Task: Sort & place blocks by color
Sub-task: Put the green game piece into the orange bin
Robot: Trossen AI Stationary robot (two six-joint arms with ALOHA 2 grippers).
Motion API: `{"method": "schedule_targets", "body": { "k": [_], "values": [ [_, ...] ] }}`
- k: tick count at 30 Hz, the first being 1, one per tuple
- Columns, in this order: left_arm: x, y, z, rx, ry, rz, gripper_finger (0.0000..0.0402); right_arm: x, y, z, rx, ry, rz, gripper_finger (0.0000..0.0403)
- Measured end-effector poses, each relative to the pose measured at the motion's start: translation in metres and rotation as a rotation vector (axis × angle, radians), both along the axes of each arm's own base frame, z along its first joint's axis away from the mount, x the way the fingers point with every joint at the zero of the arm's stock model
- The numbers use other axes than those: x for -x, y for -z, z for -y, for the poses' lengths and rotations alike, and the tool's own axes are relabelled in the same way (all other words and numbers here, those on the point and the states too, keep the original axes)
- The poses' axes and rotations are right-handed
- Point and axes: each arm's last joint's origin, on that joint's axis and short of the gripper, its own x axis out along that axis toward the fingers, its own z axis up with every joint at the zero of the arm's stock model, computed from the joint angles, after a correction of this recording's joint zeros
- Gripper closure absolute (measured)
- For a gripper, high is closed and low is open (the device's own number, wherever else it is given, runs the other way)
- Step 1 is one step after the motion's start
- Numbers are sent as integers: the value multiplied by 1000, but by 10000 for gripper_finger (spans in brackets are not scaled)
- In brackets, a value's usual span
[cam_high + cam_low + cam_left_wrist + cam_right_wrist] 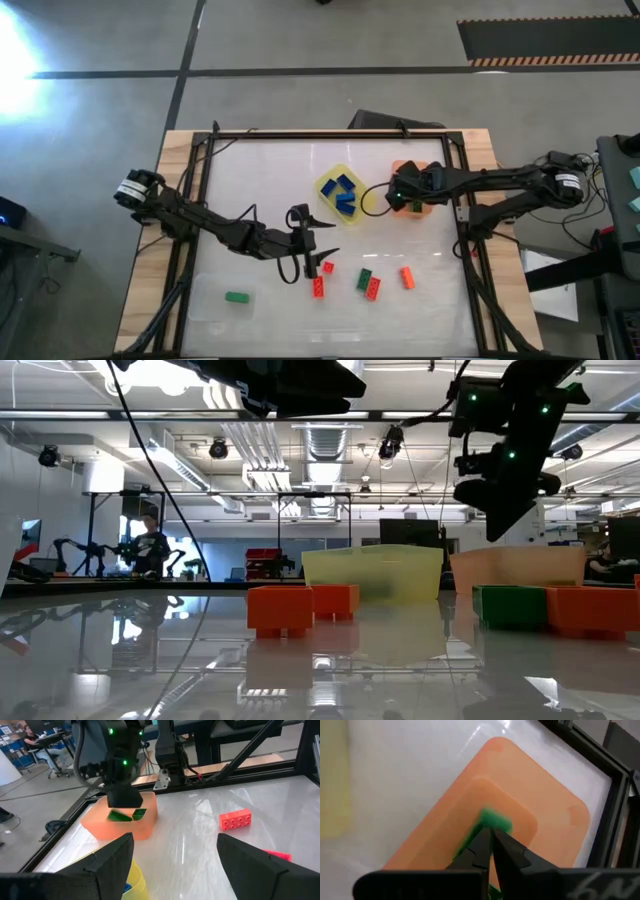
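Leftward, left pincer [312, 243] hovers over the worktop [260, 180], fingers spread, empty, near red blocks [318, 288]. Yellow tray [333, 176] holds blue blocks [346, 198]. Right pincer [489, 836] is shut and empty over the green blocks in the orange tray [555, 815]. Judgement: green is the right colour for that tray.

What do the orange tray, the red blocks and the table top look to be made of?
Orange tray: thin translucent plastic, as the green blocks inside show through its wall. Red block: opaque moulded plastic with studs and a smooth, slightly glossy face. Table top: a hard, glossy white sheet, perhaps acrylic or laminate, mirroring the blocks and ceiling lights. The right end effector holds nothing over the tray.
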Motion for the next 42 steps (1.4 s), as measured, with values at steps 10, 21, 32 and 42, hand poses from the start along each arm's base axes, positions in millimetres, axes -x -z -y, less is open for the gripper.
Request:
{"method": "schedule_targets", "body": {
  "k": [10, 21, 32, 42],
  "values": [
    [0, 1, 0, -1, 0, -4, 132, 8, -25, -25, -62, -135, 164, 394],
    [8, 19, 2, 120, -13, -45, 132, -1, -44, -110, -195, -577, 441, 394],
    [10, 23, 1, 120, -14, -54, 132, -8, -32, -172, -375, -753, 517, 394],
    [10, 23, 1, 113, -13, -55, 132, -9, 9, -188, -429, -956, 191, 394]
  ]
}}
